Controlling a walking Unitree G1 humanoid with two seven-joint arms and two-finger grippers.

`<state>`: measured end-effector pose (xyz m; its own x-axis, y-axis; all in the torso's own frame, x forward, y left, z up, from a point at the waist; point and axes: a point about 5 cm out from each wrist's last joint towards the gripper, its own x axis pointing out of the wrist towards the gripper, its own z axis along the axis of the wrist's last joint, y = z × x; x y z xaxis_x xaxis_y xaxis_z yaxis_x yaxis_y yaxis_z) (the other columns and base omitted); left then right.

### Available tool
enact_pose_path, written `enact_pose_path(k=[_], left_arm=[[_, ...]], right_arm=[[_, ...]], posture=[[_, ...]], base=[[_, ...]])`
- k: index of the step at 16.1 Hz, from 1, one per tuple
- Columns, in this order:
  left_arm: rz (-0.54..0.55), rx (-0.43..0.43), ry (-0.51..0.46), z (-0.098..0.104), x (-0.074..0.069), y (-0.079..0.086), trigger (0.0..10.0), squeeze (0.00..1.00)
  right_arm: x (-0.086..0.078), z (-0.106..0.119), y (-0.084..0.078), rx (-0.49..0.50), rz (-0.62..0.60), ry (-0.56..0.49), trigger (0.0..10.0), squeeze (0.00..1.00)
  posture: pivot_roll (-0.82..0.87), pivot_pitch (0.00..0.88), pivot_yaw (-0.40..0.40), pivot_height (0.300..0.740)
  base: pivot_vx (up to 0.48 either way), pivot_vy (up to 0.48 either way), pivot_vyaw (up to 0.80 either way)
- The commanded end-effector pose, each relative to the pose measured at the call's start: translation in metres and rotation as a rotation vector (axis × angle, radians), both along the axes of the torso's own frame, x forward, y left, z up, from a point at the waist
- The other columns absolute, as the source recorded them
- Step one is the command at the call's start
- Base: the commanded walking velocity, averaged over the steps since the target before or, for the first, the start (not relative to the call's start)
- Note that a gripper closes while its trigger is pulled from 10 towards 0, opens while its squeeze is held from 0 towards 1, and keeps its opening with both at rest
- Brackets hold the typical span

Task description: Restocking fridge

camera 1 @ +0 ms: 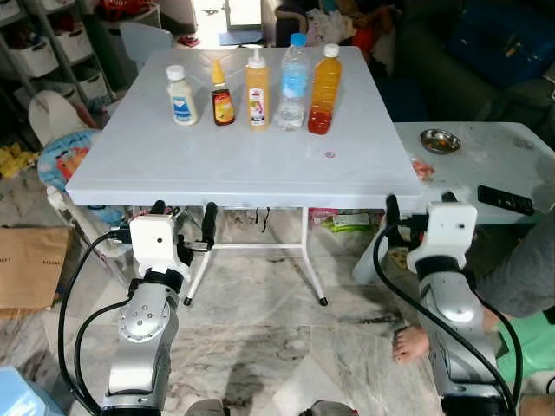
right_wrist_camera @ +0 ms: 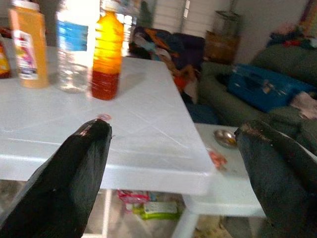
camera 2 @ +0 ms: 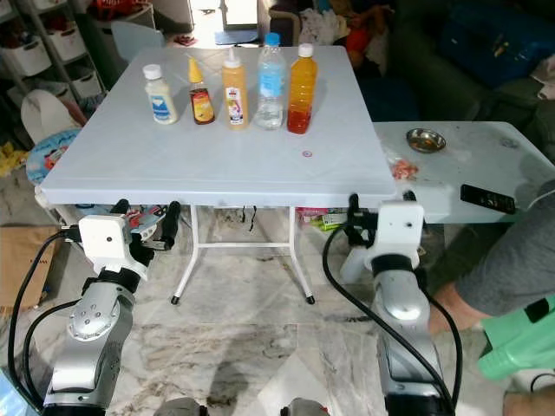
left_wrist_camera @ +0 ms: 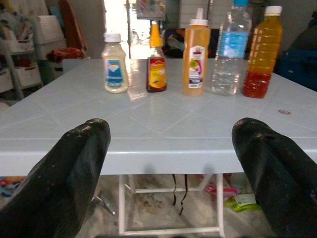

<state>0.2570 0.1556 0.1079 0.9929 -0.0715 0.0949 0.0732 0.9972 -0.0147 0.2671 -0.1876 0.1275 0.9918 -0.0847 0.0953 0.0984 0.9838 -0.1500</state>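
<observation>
Both silver arms sit low in my head views, short of the near edge of the white plastic table (camera 1: 243, 165). Left gripper (camera 1: 182, 218) at lower left of frame, jaws spread, holding nothing. Right gripper (camera 1: 416, 208) at lower right; from the head I can't judge its jaws, but its wrist view shows the black fingers (right_wrist_camera: 69, 173) wide apart and empty.

Five containers stand in a row near the middle of the table, upper centre of frame: white mayonnaise jar (camera 1: 180, 96), small dark sauce bottle (camera 1: 222, 94) with yellow cap, orange squeeze bottle (camera 1: 257, 90), clear water bottle (camera 1: 294, 84) with blue cap, tall orange-liquid bottle (camera 1: 323, 90), redder at its base.

Left wrist view shows all five containers head-on. Head view gives a second white table at right carrying a steel bowl (camera 1: 440, 139) and black remote (camera 1: 506, 199), a person's bare foot (camera 1: 412, 342) on the marble floor, cardboard at left edge.
</observation>
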Motion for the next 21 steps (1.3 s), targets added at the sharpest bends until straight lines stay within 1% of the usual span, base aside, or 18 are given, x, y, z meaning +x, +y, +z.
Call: enact_pose_path(k=[1,2,4,5,7,9,12,16,17,21], left_arm=[[-0.038,-0.013,-0.01,0.003,-0.002,-0.002,10.0,0.0],[-0.058,-0.016,-0.022,0.005,-0.003,-0.003,10.0,0.0],[-0.091,-0.004,-0.03,0.008,-0.002,-0.008,10.0,0.0],[-0.109,-0.003,-0.034,0.009,-0.002,-0.011,10.0,0.0],[-0.126,-0.011,-0.025,0.008,0.0,-0.014,10.0,0.0],[-0.136,-0.017,-0.019,0.008,0.001,-0.015,10.0,0.0],[-0.145,-0.02,-0.02,0.008,0.002,-0.016,10.0,0.0],[-0.174,-0.022,-0.02,0.009,0.003,-0.018,10.0,0.0],[-0.184,-0.022,-0.024,0.01,0.004,-0.019,10.0,0.0],[-0.197,-0.023,-0.026,0.011,0.004,-0.021,10.0,0.0]], right_arm=[[0.003,0.0,0.004,-0.016,0.032,-0.005,10.0,0.0],[0.004,0.0,0.005,-0.015,0.031,-0.006,10.0,0.0],[0.005,0.002,0.005,-0.03,0.033,-0.015,10.0,0.0],[0.006,0.003,0.005,-0.035,0.033,-0.018,10.0,0.0],[0.005,0.002,0.004,-0.014,0.027,-0.016,10.0,0.0],[0.005,0.001,0.004,0.009,0.027,-0.013,10.0,0.0],[0.006,0.002,0.003,0.002,0.025,-0.014,10.0,0.0],[0.007,0.0,0.002,0.043,-0.001,0.01,10.0,0.0],[0.007,0.001,0.001,0.038,-0.004,0.002,10.0,0.0],[0.006,0.0,0.0,0.047,-0.009,0.004,10.0,0.0]], posture=[[0.01,0.0,-0.019,0.74],[0.01,0.0,-0.014,0.74],[0.0,0.0,-0.003,0.74],[0.0,0.0,0.003,0.74],[-0.01,0.0,0.007,0.74],[-0.02,0.0,0.006,0.74],[-0.02,0.0,0.003,0.74],[-0.02,0.0,0.008,0.74],[-0.03,0.0,0.012,0.74],[-0.03,0.0,0.013,0.74]], base=[[0.0,0.0,0.0],[0.0,0.0,0.0],[0.0,0.0,0.8],[0.3,0.0,0.8],[0.311,0.0,0.8],[0.315,0.0,0.0],[0.322,0.0,0.0],[0.353,0.0,0.0],[0.409,0.0,-0.47],[0.48,0.0,0.0]])
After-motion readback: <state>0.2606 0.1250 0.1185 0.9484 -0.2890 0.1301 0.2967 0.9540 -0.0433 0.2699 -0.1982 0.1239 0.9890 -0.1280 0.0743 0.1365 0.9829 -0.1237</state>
